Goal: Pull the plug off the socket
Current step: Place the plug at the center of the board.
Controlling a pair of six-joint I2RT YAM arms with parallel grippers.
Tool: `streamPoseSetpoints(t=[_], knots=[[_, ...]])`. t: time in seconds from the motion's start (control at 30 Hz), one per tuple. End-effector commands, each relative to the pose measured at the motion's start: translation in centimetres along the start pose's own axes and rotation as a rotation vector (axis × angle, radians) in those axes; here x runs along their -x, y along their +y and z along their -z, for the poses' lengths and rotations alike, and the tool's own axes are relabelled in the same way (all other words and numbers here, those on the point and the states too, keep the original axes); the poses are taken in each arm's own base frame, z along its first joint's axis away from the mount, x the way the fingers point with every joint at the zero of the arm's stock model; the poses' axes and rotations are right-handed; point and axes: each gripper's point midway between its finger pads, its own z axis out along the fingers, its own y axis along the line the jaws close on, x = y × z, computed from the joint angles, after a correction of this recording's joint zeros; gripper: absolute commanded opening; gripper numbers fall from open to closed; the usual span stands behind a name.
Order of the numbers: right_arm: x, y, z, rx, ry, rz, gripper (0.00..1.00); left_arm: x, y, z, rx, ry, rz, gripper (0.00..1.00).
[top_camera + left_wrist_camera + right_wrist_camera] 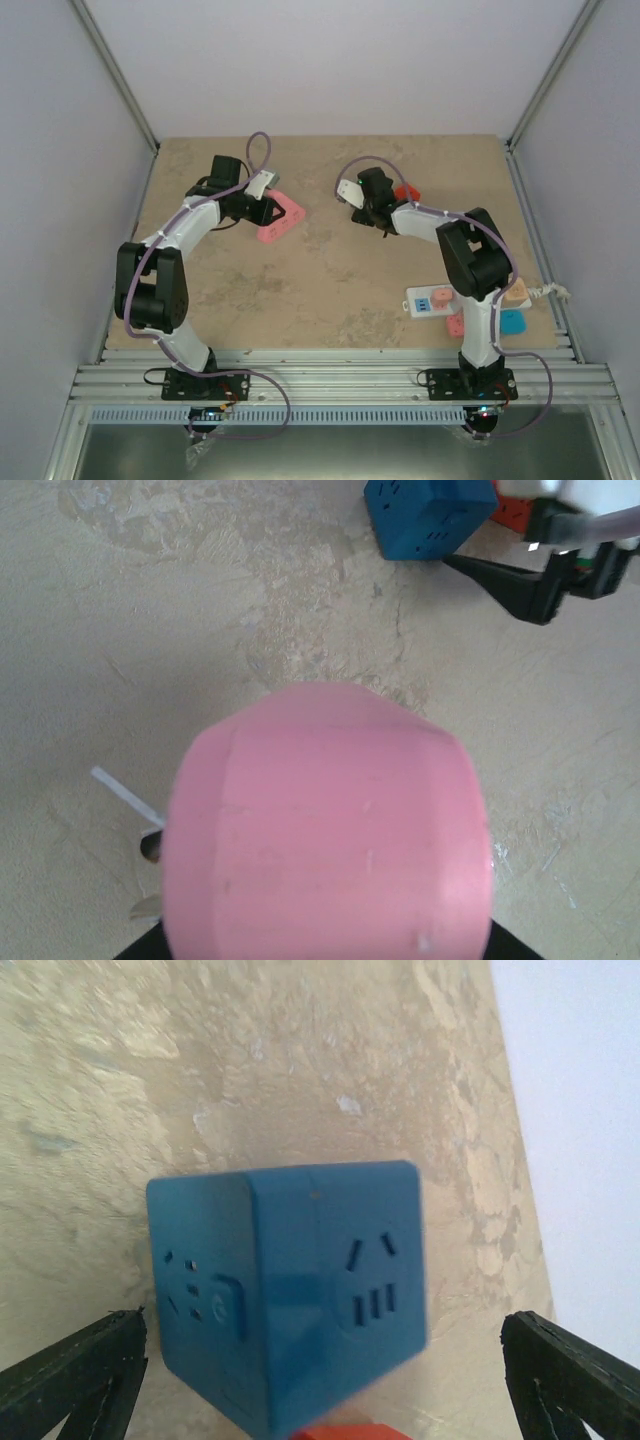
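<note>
The worktop carries everything but the socket, and the main hazard is where things lie on it. The socket is the pink block, held in the left end effector. Only the right end effector is well apart from it, on the far side.

The socket looks loose, so a pull without a hold-down would probably lift or drag all of it. The left end effector is a help as it stands: it is clamped on the pink block.

The right end effector is spread wide and grips nothing. Its fingers stand either side of the blue cube with clear gaps. Closing here would pick up the plug, or nudge the red piece just beside it.

The short cord stub at the right edge could snag.

No brand or writing is legible. The cube shows only outlet slots and a small raised square.
</note>
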Motion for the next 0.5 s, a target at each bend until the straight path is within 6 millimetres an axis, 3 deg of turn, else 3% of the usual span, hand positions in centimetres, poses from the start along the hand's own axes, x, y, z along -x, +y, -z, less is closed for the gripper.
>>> streamPoseSetpoints(t=[0.0,0.27,0.47], knots=[[1.7,-0.5,3.1,0.064,-0.066,-0.043,0.98,0.4,0.3,-0.1,0.000,-0.019,0.007,0.00],[3.4,-1.1,7.5,0.115,-0.126,-0.103,0.98,0.5,0.7,-0.1,0.004,-0.018,0.018,0.00],[4.0,-1.7,11.4,0.150,-0.201,-0.144,0.98,0.9,2.4,1.0,0.046,-0.030,0.040,0.00]])
